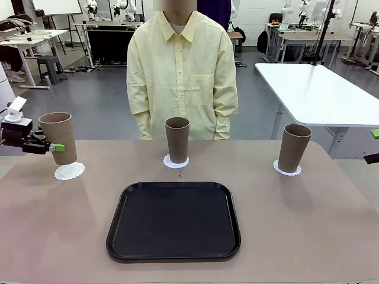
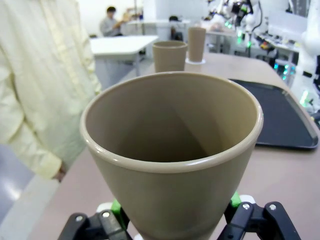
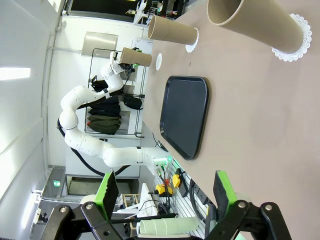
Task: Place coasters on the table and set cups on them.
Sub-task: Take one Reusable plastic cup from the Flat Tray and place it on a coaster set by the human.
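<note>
Left gripper [image 1: 52, 147] at the desk's [image 1: 308, 225] far left, jaws clamped on a tan cup [image 1: 59, 137], held tilted just above the left doily [image 1: 69, 171], bottom edge right at it, can't tell if touching. Middle cup [image 1: 177, 139] upright on its doily [image 1: 176, 161] at the far edge, in front of a person in a yellow shirt [image 1: 181, 77]. Right cup [image 1: 294, 147] upright on the right doily [image 1: 287, 168]. Black tray [image 1: 173, 220] near the middle. Right gripper [image 3: 165, 195] off the right edge, jaws wide open, nothing between them.
</note>
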Tool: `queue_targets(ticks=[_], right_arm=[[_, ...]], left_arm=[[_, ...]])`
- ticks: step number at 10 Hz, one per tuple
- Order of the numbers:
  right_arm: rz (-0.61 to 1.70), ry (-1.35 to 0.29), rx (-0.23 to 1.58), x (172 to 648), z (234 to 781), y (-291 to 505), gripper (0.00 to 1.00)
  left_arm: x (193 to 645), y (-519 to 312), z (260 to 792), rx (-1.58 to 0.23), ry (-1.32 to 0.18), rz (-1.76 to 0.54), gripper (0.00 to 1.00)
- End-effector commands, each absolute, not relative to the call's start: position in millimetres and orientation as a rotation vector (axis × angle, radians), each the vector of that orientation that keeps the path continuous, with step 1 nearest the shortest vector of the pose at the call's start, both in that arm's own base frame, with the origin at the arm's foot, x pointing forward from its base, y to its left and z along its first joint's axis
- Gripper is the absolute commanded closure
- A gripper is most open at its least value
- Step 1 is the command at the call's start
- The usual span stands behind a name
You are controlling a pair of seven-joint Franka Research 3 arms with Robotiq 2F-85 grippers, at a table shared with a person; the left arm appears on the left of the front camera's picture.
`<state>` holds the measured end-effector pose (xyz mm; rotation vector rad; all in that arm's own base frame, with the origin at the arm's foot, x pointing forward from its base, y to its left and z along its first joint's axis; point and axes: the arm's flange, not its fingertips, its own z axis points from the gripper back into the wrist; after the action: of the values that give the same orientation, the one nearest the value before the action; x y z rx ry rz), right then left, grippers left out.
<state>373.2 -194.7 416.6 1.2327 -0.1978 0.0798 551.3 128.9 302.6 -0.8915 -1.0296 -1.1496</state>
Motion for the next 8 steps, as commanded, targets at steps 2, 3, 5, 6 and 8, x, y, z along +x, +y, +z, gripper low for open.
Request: queue_targets(ticks=[2, 3, 5, 6, 8], right_arm=[[0.082, -0.197, 1.236, 373.2, 417.1, -194.7, 0.00], [0.082, -0.197, 1.236, 373.2, 417.1, -194.7, 0.00], [0.082, -0.197, 1.236, 373.2, 417.1, -194.7, 0.00], [0.082, -0.197, 1.236, 373.2, 417.1, -194.7, 0.00], [0.082, -0.197, 1.236, 373.2, 417.1, -194.7, 0.00]], left_arm=[[553.1, 147.9, 293.4, -0.925, -1.044, -1.151, 0.15], [553.6, 147.5, 285.6, -0.940, -1.046, -1.148, 0.15], [550.0, 145.6, 273.1, -0.947, -1.047, -1.186, 0.15], [547.4, 144.7, 268.1, -0.958, -1.045, -1.193, 0.15], [545.2, 144.1, 265.2, -0.982, -1.058, -1.198, 0.15]])
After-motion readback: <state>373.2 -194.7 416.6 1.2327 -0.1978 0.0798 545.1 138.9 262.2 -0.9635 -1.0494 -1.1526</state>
